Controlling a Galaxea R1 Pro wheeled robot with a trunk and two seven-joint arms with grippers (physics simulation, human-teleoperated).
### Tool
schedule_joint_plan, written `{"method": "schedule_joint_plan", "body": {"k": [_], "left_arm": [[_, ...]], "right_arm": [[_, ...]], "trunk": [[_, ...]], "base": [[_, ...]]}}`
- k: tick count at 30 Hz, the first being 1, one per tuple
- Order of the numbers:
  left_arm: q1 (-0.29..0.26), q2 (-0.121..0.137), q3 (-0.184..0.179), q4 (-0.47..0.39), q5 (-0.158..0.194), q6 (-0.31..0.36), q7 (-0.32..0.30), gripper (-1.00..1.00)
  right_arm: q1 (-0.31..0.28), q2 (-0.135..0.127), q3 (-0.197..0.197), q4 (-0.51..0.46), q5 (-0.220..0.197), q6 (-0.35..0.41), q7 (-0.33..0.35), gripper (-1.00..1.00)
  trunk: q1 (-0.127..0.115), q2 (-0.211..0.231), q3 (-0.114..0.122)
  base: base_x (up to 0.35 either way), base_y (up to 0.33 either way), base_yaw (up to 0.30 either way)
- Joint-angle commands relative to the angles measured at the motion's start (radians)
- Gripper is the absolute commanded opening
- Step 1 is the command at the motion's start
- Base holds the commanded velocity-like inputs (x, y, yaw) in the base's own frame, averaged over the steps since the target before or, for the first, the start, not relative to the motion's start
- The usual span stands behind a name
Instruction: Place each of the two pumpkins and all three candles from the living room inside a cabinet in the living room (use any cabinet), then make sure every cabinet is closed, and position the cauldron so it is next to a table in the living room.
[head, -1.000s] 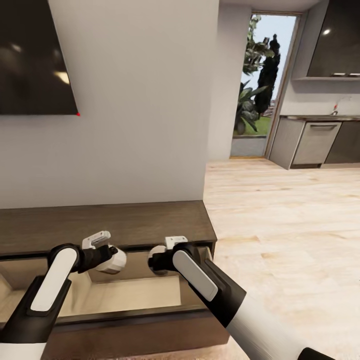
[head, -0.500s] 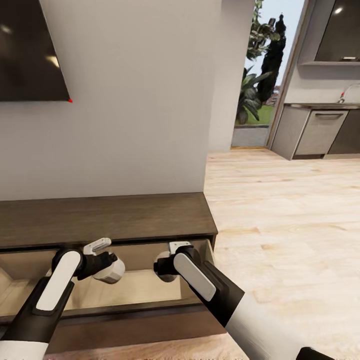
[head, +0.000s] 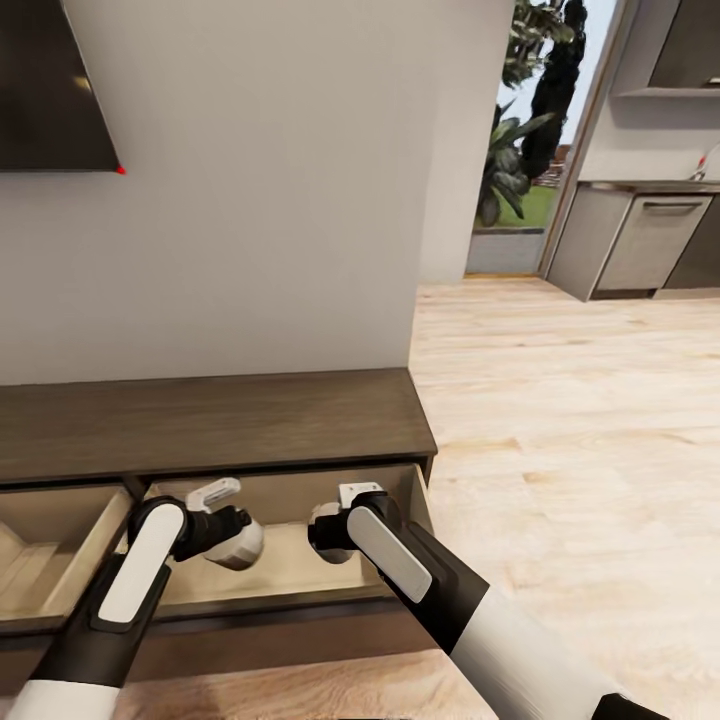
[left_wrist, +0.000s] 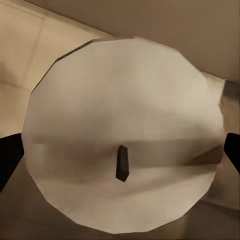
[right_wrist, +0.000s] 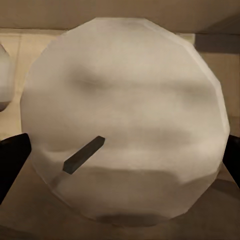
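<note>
Head view, left to right: left gripper (head: 238, 541) clamps one candle (head: 236, 543) over the cabinet (head: 250, 425)'s open drawer (head: 285, 565); right gripper (head: 325, 530) clamps another candle (head: 322, 527) beside it. Judged best — lower both near the drawer floor, spread the fingers (left_wrist: 9, 157) slowly, candles apart and upright.
</note>
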Motion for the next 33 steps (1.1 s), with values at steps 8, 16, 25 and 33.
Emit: {"method": "schedule_joint_plan", "body": {"k": [8,16,25,33], "left_arm": [[-0.001,-0.003,-0.006,-0.001,-0.028,-0.002,0.01,-1.0],[-0.001,-0.011,-0.026,-0.004,-0.029,-0.005,0.008,-1.0],[-0.001,-0.041,-0.083,-0.005,-0.105,-0.063,0.009,-1.0],[-0.001,-0.05,-0.088,-0.008,-0.111,-0.067,0.01,-1.0]], "right_arm": [[-0.001,0.0,0.003,0.0,-0.003,-0.025,-0.008,-1.0],[-0.001,0.0,0.005,0.001,0.012,-0.064,-0.006,-1.0],[-0.001,0.0,0.007,0.066,0.067,-0.133,-0.005,-1.0],[-0.001,0.0,0.005,0.066,0.073,-0.146,0.001,-1.0]], "trunk": [[0.003,-0.002,-0.032],[0.007,-0.004,-0.063],[0.01,-0.006,-0.09],[0.01,-0.006,-0.09]], "base": [[0.0,0.0,0.0],[0.0,0.0,0.0],[0.0,0.0,0.0],[0.0,0.0,0.0]]}}
